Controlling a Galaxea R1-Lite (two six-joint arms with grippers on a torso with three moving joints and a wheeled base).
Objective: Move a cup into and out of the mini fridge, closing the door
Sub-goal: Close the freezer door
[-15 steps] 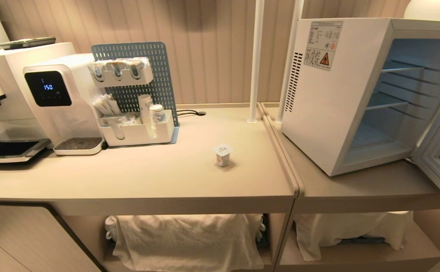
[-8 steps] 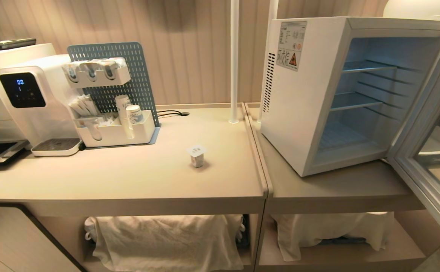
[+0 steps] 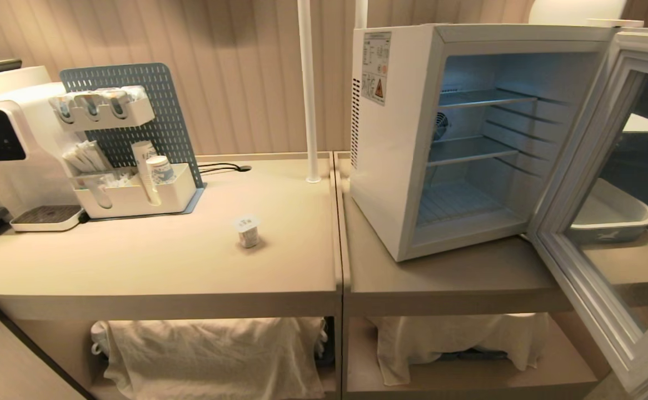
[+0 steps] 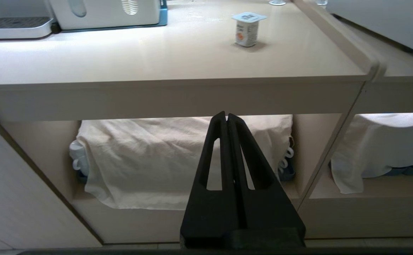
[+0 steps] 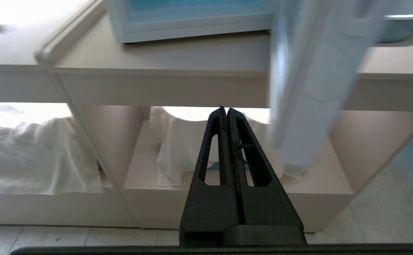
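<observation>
The left gripper has its two black fingers pressed flat together with nothing between them, and it hangs low in front of the counter, level with the open shelf below the top, where a white cloth is draped over stored items. The right gripper is likewise closed and empty, parked at the same low height before the neighbouring shelf bay, where another white cloth hangs; neither arm shows in the head view. Up on the left counter the cup stands upright and alone, its square foil lid on top and an orange mark on its side, well apart from both grippers and set toward the seam between the two countertops. To its right, on the second counter, the mini fridge sits with its side vents and yellow-triangle sticker facing the cup. The door is swung wide open toward the robot's right, its glass pane reaching out past the counter's front edge, and its pale edge crosses the right wrist view just beside the right gripper. Inside, the pale blue cavity holds bare glass-like shelves. Toward the back left of the first counter stand a water dispenser with a dark display and a pegboard organiser carrying stacked paper cups.
</observation>
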